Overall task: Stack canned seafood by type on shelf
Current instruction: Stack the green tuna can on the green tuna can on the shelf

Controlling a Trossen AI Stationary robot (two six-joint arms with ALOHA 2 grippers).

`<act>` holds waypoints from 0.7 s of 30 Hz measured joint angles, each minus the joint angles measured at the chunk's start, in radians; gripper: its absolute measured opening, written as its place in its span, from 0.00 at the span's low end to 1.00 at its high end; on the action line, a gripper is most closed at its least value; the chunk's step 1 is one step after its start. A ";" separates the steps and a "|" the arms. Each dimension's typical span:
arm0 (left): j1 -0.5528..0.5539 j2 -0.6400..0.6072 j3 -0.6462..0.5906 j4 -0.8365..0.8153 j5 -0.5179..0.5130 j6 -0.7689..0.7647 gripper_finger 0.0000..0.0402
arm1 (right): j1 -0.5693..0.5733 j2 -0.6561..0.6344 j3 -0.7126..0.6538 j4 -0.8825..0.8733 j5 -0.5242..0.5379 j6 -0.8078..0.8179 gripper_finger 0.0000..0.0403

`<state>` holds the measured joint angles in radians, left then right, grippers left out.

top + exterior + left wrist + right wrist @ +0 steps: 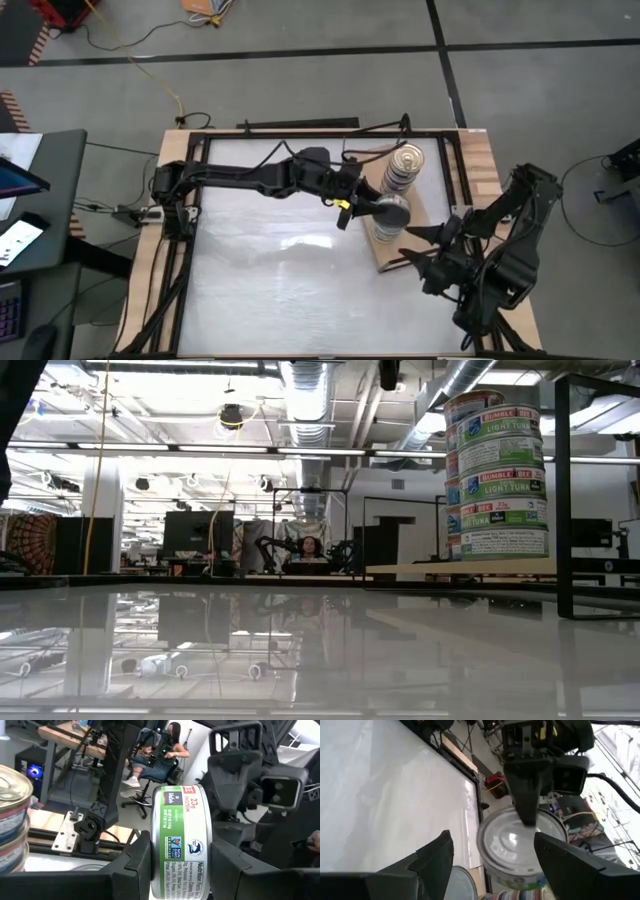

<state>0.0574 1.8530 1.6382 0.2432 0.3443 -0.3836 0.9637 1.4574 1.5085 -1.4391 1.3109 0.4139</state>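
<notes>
On the wooden shelf (388, 262) at the table's right, a stack of tins with a gold lid on top (405, 165) stands at the far end; the low view shows that stack (497, 475) on the board (450, 568). My left gripper (378, 210) reaches in level from the left, shut on a silver-lidded tin (392, 212) just above a second, lower stack (385, 238). My right gripper (412, 247) stands open just right of that stack, its fingers pointing at it, nothing between them (492, 850). My left gripper pinches the tin by its two flat ends: one finger (526, 805) lies across the silver lid (505, 840), the other is against the base. The fingers come level from the table's left. The tin (181, 840) is held on edge, lid facing sideways; whether it touches the stack below I cannot tell.
A black metal frame (300, 135) rims the white tabletop (280, 290), with an upright post (563, 490) beside the tall stack. A desk with devices (30, 220) stands left of the table. A person sits in the room beyond (160, 755).
</notes>
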 joint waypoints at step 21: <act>-0.013 -0.008 -0.001 0.036 -0.006 0.159 0.33 | -0.132 -0.281 0.006 0.066 -0.244 0.523 0.77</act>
<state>0.0442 1.8450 1.6375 0.2791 0.3382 -0.2246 0.8314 1.1767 1.5143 -1.3728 1.0667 0.9368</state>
